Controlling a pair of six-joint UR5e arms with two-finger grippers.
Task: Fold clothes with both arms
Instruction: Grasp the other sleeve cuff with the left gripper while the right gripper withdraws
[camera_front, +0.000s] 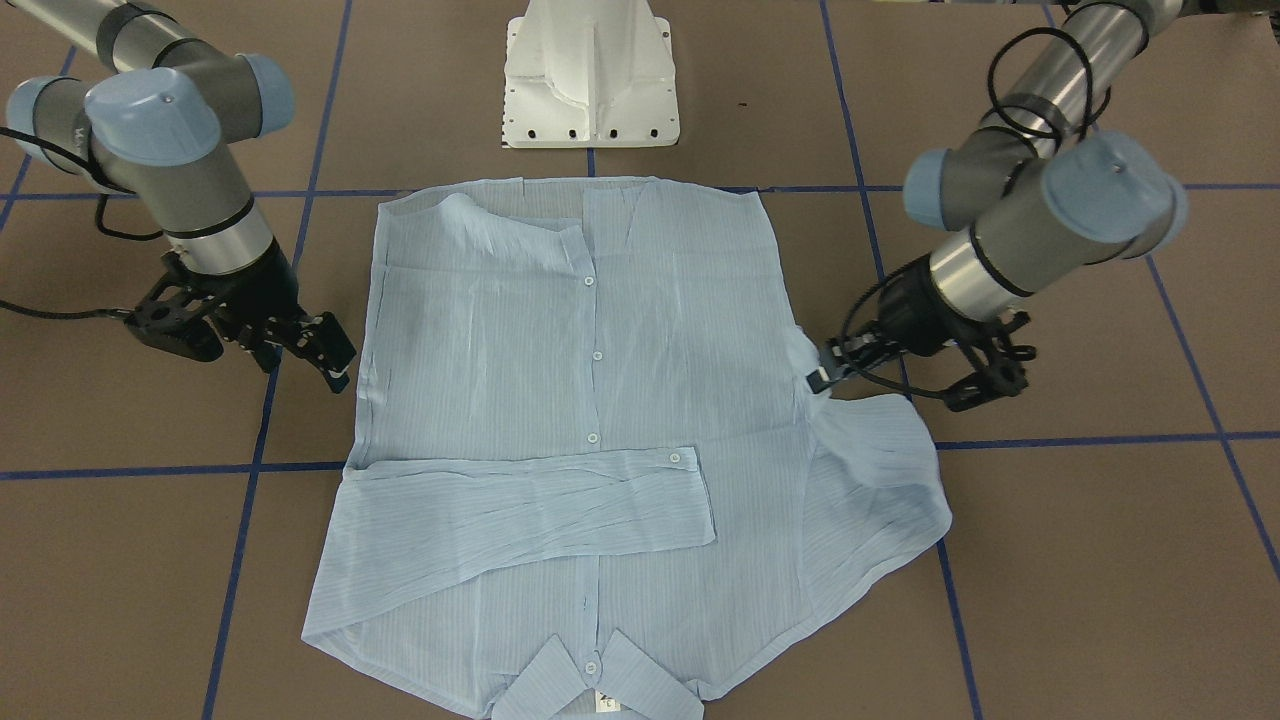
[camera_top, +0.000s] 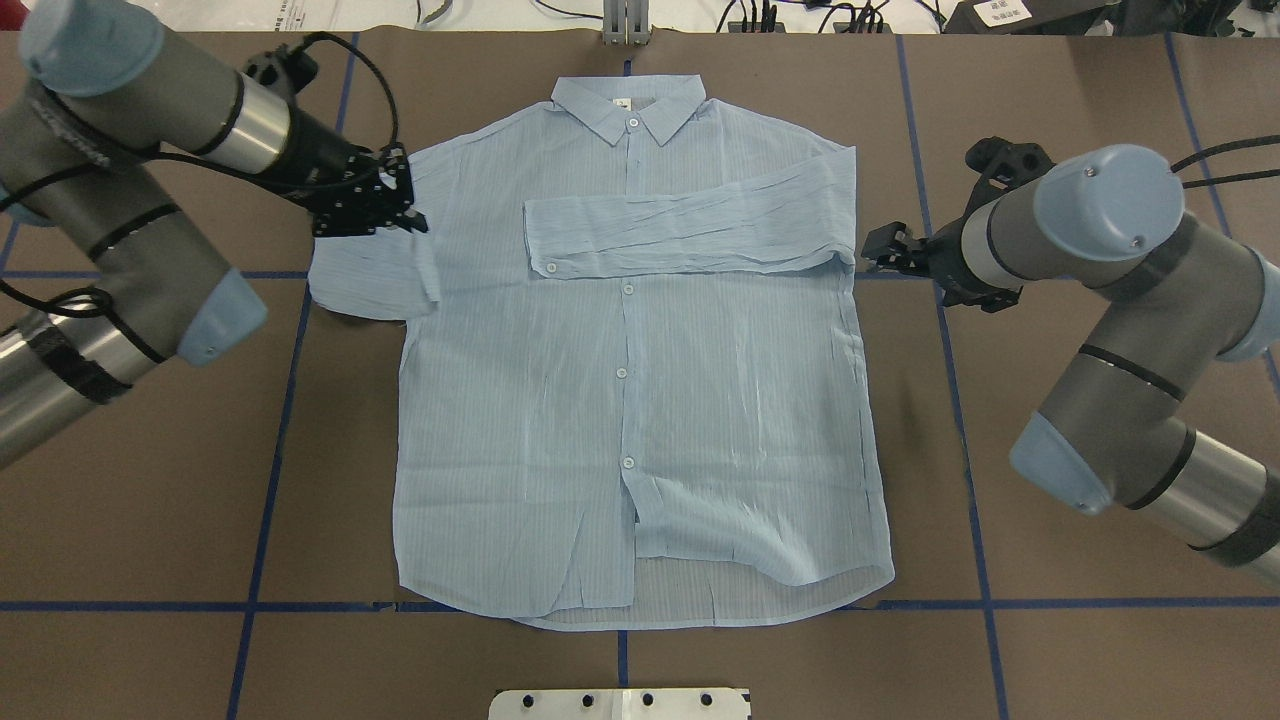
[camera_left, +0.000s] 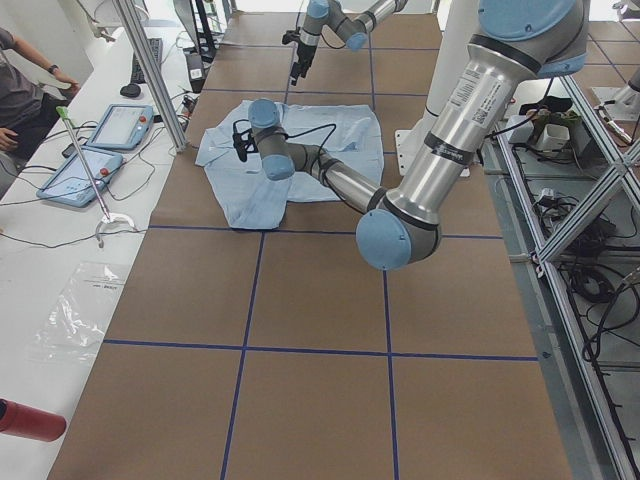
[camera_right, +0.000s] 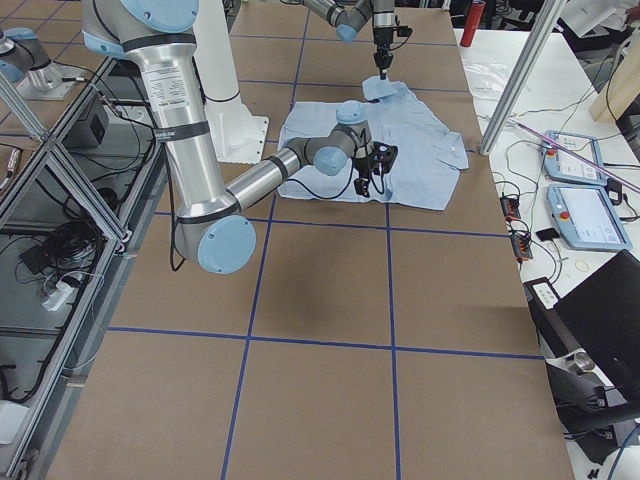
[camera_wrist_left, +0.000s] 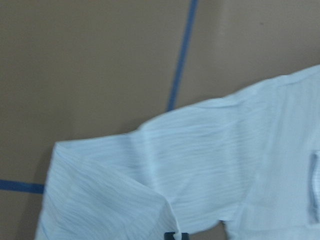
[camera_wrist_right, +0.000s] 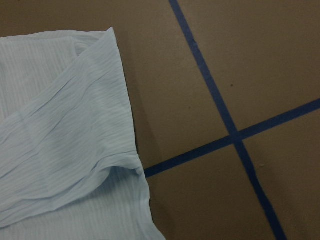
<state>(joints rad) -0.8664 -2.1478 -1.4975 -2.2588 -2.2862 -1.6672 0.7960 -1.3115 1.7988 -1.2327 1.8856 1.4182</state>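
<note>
On the brown tabletop (camera_top: 150, 500) I have one shirt (camera_top: 520, 400), spread flat, front up, collar (camera_top: 630, 105) pointing away from the robot. Two arms work it: the left arm (camera_top: 120, 240) and the right arm (camera_top: 1130, 290), one tool each. My left tool (camera_top: 403, 216) is pinched on the cuff end of the sleeve on that side, holding it above the table as the sleeve is folded over toward the body. My right tool (camera_top: 878, 252) has its jaws apart and empty, just beside the shirt's other edge, where the folded sleeve (camera_top: 690, 225) crosses the chest. I count four buttons down the front and one on the cuff (camera_top: 551, 268). One white neck tag (camera_top: 622, 102); its print is too small to read. The hem lies along a blue tape line (camera_top: 200, 606), and bare tabletop lies outside both side edges.
</note>
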